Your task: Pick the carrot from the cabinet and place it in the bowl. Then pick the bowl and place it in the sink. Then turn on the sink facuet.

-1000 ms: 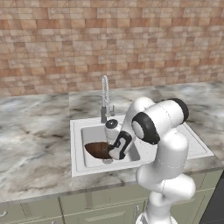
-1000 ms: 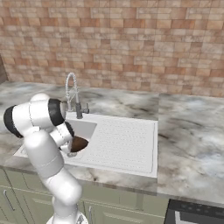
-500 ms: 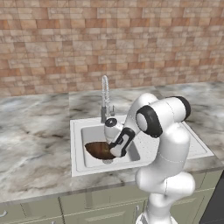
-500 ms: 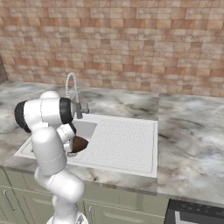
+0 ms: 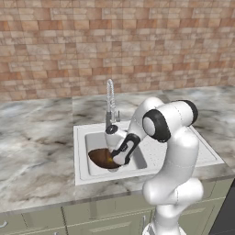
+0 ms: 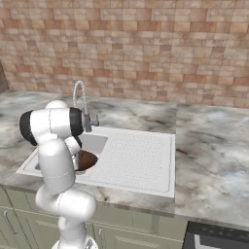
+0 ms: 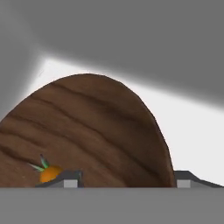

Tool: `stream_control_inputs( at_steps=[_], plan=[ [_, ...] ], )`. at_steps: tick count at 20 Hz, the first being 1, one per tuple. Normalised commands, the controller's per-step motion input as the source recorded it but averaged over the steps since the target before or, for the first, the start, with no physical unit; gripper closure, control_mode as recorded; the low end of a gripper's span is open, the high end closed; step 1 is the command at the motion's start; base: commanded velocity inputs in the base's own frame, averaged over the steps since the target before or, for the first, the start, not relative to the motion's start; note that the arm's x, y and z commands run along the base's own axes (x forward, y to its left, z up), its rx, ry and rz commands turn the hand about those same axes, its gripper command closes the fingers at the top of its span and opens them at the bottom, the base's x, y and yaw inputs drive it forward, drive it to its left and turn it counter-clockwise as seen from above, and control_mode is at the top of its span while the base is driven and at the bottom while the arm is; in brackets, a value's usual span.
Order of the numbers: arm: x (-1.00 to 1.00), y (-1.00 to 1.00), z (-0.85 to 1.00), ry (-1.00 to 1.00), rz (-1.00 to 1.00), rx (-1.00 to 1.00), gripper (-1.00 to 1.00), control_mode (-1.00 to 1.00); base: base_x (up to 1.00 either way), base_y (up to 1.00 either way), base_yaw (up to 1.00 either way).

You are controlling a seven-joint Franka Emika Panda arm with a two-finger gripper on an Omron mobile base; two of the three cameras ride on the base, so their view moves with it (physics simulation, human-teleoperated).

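hand view, nearest: two dark fingertips (image 7: pixel 72 177) rise at the bottom, one each side of the bowl (image 7: pixel 87 131) rim, so the rim sits btwn them. gripper (image 7: pixel 127 179) looks clamped on the bowl's edge; jaws set apart by the rim's thickness. carrot (image 7: pixel 47 172) lies inside the bowl, low near the left fingertip, orange body w/ green stem tip pointing up-left. wood grain visible across the bowl interior. behind the bowl: white basin floor and shaded grey walls of the sink (image 7: pixel 192 127).

left base view: arm bends down over the counter front, gripper (image 5: pixel 117 158) at the bowl's (image 5: pixel 103 158) right rim. bowl is inside the sink (image 5: pixel 82 137) basin, dark brown, looks tilted, taking up much of the basin. ribbed drainboard runs right, partly behind the arm.

right base view: bowl (image 6: pixel 87 159) shows just past the arm's forearm, in the basin at the sink's (image 6: pixel 141 160) left part.

farther: sink facuet (image 5: pixel 110 103) stands upright at the basin's back edge, coiled neck, small side lever at base; also seen at (image 6: pixel 81 104). marble counter (image 5: pixel 36 137) surrounds the sink. brick wall (image 5: pixel 114 46) behind.
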Motion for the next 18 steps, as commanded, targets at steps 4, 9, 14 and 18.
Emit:
stream_control_inputs(
  at_steps=[4,9,14,18],
  plan=[
    [-0.25,0.0,0.3,0.0,0.0,0.0,-1.0,-1.0,0.0,0.0,0.0],
    [-0.61,0.0,0.67,0.0,0.0,0.0,-1.0,-1.0,0.0,0.0,0.0],
    [-0.66,0.0,0.94,0.0,0.0,0.0,-1.0,-1.0,0.0,0.0,0.0],
    [-0.59,0.04,1.0,0.0,0.0,0.0,-1.0,-1.0,0.0,0.0,0.0]
  ],
)
